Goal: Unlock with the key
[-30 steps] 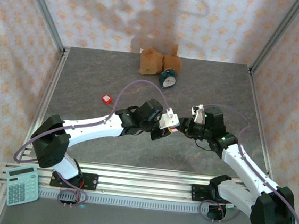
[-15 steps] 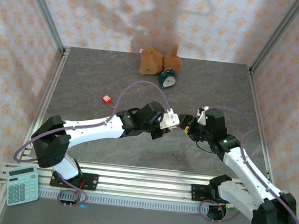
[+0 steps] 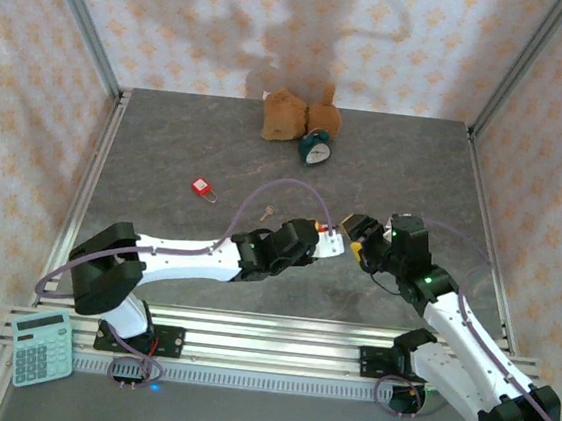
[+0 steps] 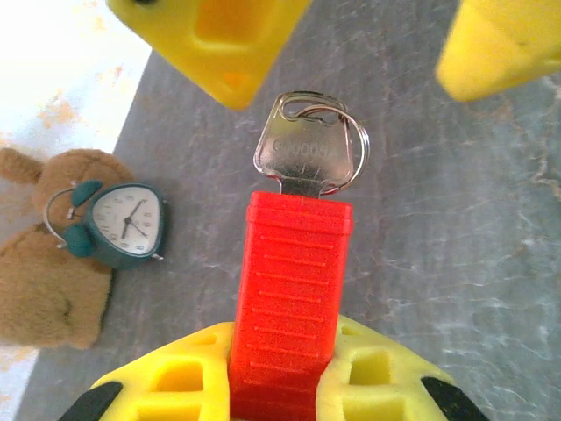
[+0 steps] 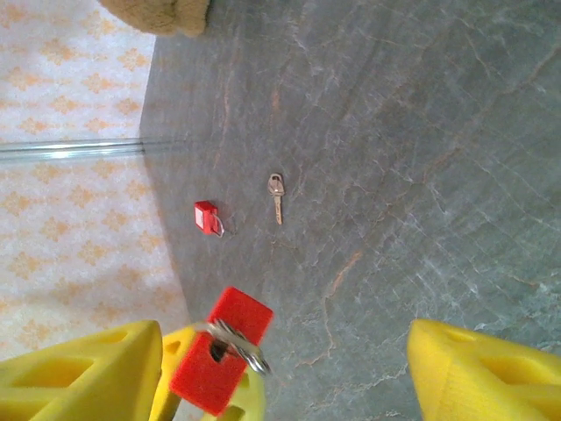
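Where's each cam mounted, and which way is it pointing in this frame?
Top external: above and behind the bases, looking down on the table; both arms show, left gripper facing right gripper.
Left wrist: on the left arm, looking along its fingers past the red padlock and key towards the clock.
Right wrist: on the right arm, looking across the table at a loose key; own fingers at bottom.
Shared: both wrist views show the keyed padlock.
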Controlling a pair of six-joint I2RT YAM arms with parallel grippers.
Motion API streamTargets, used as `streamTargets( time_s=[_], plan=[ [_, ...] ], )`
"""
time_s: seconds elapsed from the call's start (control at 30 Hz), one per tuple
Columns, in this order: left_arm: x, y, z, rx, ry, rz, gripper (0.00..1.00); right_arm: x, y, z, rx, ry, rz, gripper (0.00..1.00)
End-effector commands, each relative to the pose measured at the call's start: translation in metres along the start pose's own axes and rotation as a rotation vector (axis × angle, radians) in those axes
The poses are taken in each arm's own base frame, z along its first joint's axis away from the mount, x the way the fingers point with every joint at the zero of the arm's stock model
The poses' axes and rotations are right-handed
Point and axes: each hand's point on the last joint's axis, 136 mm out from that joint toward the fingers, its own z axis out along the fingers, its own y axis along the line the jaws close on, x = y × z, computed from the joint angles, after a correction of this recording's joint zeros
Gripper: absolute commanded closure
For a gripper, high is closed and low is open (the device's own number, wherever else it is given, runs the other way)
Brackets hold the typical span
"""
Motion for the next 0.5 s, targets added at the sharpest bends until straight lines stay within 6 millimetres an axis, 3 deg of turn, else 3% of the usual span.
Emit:
streamTargets(
  time_s=[0.0,0.47],
  plan=[
    [-0.005,0.009,0.005,-0.113,0.012,0.07,0.91,-0.001,0.006,-0.001,-0.041,-0.009,0.071,0.28],
    [-0.019,-0.009,0.017,-0.118,-0.007,0.132,0.9,0.004,-0.002,0.011,-0.033,0.032,0.166,0.32]
  ],
)
